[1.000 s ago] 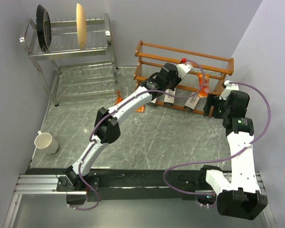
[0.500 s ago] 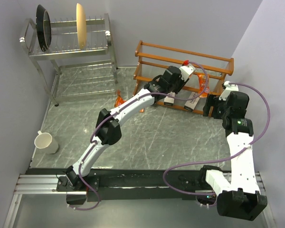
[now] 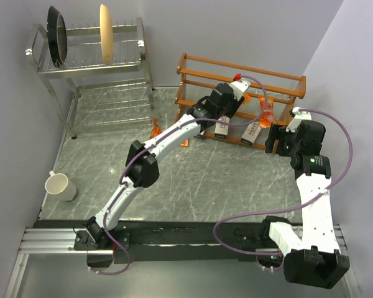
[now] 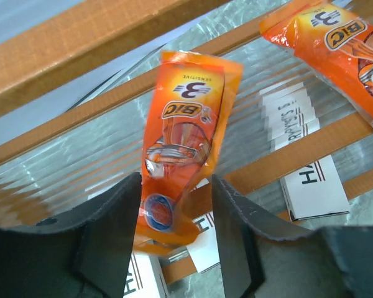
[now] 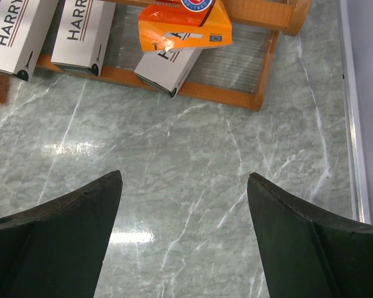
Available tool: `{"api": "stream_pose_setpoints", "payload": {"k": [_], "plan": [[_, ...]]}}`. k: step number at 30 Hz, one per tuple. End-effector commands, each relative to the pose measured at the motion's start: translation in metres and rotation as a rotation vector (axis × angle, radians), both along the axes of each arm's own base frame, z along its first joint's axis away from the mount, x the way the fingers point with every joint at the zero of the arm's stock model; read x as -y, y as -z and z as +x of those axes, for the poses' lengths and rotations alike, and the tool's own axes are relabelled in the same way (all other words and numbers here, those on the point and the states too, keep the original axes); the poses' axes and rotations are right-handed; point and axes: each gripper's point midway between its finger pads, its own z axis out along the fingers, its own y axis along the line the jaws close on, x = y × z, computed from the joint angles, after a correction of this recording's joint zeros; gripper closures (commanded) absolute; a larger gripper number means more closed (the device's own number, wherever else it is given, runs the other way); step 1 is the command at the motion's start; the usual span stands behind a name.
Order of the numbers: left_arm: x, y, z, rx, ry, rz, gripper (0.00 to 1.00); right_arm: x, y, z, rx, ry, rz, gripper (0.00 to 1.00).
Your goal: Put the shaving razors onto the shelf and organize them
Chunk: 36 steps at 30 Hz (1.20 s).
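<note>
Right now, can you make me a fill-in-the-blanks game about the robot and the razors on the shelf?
1. The glossy orange razor pack between the left gripper's fingers is printed with the brand ____ in big letters.
2. The right wrist view shows ____ flat pale-grey cardboard boxes on the low orange-brown wooden shelf.
3. The right gripper, open above the marbled table, holds ____ at all.
Missing words: BIC; three; nothing.

The glossy orange plastic razor pack (image 4: 186,143) shows pale "BIC" lettering and a blue round badge. The flat pale-grey cardboard boxes (image 5: 84,31) carry dark "HARRY'S" print. The low wooden rack (image 3: 236,67) is orange-brown; the marble-look tabletop (image 3: 205,180) is grey-green, veined white.
</note>
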Motion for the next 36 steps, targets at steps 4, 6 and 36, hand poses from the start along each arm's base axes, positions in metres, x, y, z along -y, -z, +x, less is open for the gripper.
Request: {"api": "stream_pose_setpoints", "payload": {"k": [4, 6, 36], "plan": [[0.013, -0.053, -0.003, 0.065, 0.030, -0.139, 0.44, 0.002, -0.007, 0.003, 0.039, 0.015, 0.002, 0.11], [0.014, -0.068, -0.010, 0.076, 0.039, -0.159, 0.31, 0.003, -0.007, 0.003, 0.038, 0.015, 0.001, 0.11], [-0.093, -0.055, 0.004, -0.499, 0.146, -0.767, 0.33, 0.008, -0.013, 0.010, 0.035, 0.027, 0.004, 0.11]]}}
